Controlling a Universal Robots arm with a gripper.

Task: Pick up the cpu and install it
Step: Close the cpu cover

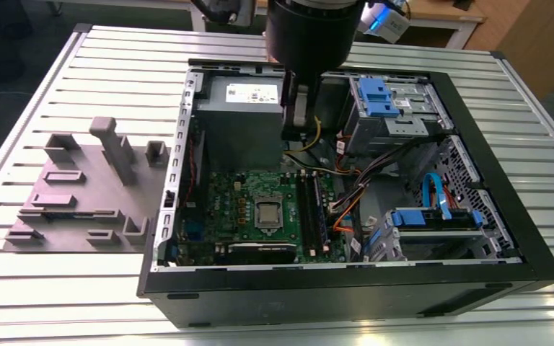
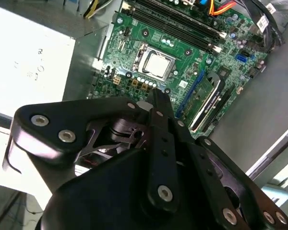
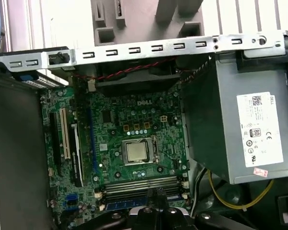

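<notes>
**A:** Taking the grey power box as the mark, how does the scene lie?

**B:** The open computer case holds everything. The grey power box fills one corner of it. The green board lies flat on the case floor right against the box's side, well below the box's top face.

**A:** And the arm?

**B:** The gripper hangs above the power box's edge, on the exterior view's right of the box. Its jaws look closed together, and nothing is held between them.

**A:** Where is the cpu?

**B:** The cpu lies flat with its metal top up, inside the dark socket frame in the middle of the board. It is near the power box but apart from it. By its look it already sits in place.

**A:** Which way does it lie from the claw?

**B:** It lies out from the box, across the board, and downward. The chip is about square, so it has no real long axis, and its edges run parallel to the box's side. There is only the one arm.

**A:** How much room is there around it?

**B:** The space straight above the chip is open. The memory sticks run close along the socket on the side away from the box's corner, towards the exterior view's right. The box's wall rises on another side. A yellow cable loops beside the box, near the gripper. Those look like the tight sides.
</notes>
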